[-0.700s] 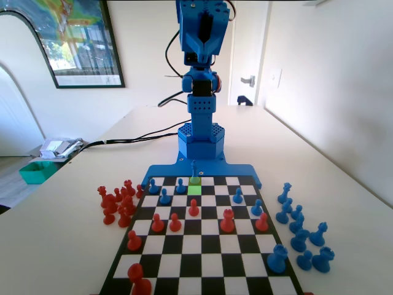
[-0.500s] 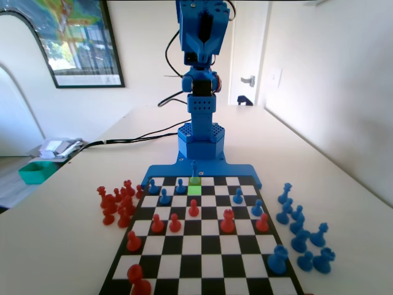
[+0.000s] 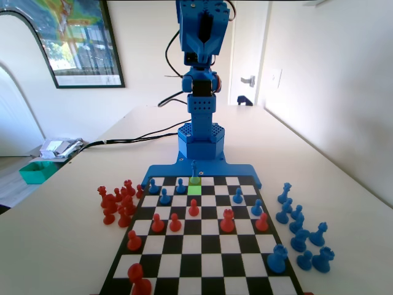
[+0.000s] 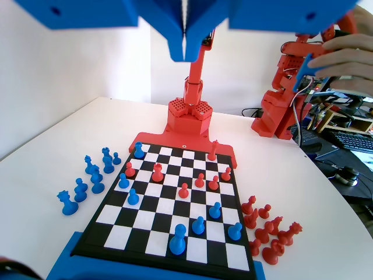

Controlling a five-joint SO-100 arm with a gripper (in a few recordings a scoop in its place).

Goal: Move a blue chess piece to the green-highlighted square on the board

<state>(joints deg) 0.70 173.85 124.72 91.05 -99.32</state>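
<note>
White bench (image 3: 61,246), black-and-white chequered board (image 3: 191,246) with its black rim: nothing has shifted over the last moment, so your move hasn't begun. In the fixed view, the bright lime-green square (image 3: 194,190) lies empty, and the slim pointed blue plastic chess piece (image 3: 194,167) stands just beyond it. Your wrist view adds the jaws, hanging high, pressed together, holding nothing.

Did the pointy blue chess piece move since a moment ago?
No. In the fixed view the blue chess piece stands on the far row, just behind the green-highlighted square, same as before.
</note>
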